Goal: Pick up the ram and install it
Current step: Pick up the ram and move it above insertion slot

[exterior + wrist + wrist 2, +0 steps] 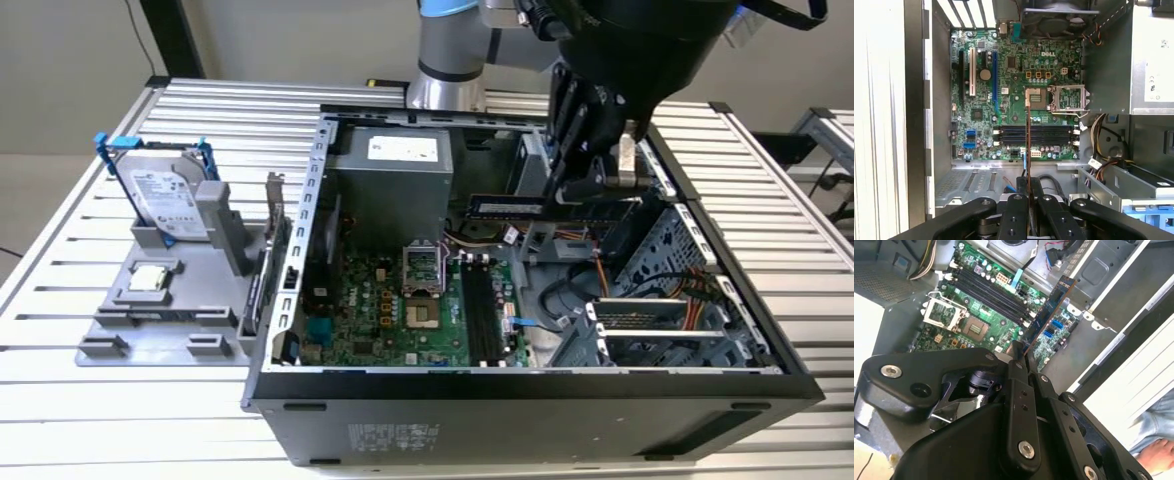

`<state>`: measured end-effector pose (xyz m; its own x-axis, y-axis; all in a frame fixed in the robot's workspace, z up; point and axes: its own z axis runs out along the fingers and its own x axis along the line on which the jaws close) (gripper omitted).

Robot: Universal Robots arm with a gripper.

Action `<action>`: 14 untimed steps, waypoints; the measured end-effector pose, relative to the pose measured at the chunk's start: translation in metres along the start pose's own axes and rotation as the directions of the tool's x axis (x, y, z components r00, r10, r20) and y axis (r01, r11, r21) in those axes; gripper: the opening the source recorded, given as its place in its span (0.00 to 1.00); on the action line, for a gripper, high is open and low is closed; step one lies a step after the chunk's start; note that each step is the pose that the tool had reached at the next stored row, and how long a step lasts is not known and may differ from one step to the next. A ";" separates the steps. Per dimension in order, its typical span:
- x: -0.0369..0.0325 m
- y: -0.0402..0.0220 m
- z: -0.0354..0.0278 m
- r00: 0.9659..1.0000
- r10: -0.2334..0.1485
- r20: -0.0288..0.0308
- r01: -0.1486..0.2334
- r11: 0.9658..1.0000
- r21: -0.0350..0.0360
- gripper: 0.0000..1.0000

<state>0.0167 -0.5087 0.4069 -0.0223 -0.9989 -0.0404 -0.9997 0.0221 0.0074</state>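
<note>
As seen in the exterior view, a ribbed aluminium table (120,440) under everything, pale wall and floor behind. On it, an open computer case (534,405) lying on its side, motherboard (380,310) facing up. On the same table, to the exterior view's left of the case, a grey fixture (187,320) with a hard drive (167,200) upright in a blue bracket and a small square processor chip (150,277) lying flat.

Cut off at the top of the exterior view: the arm (447,55). Beyond the case in the second wrist view, part of a person's hand (1154,452), the rest out of frame. Hard to make out: the ram's colour.

Clenched on the middle of the ram (505,206): the pincer (587,190), holding it above the case's interior, clear of the motherboard. Long, thin and dark, with a pale label strip along its face. Edge-on in the first wrist view, the ram (1028,145) reaching out from the pincer (1029,200) across the black memory slots (1034,135). In the second wrist view, the ram (1051,310) slanting away from the pincer (1021,356) beside those slots (986,290), not seated.
</note>
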 end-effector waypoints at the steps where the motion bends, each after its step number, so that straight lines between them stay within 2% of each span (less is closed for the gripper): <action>1: -0.0015 0.0001 0.0001 1.000 0.000 0.000 0.000 1.000 0.000 0.00; 7: -0.0160 0.0008 0.0013 1.000 -0.001 0.000 0.001 1.000 0.000 0.00; 14: -0.0244 0.0010 0.0022 1.000 -0.023 0.002 0.023 1.000 -0.001 0.00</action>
<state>0.0162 -0.4843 0.4057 0.0009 -0.9991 -0.0422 -1.0000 -0.0013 0.0076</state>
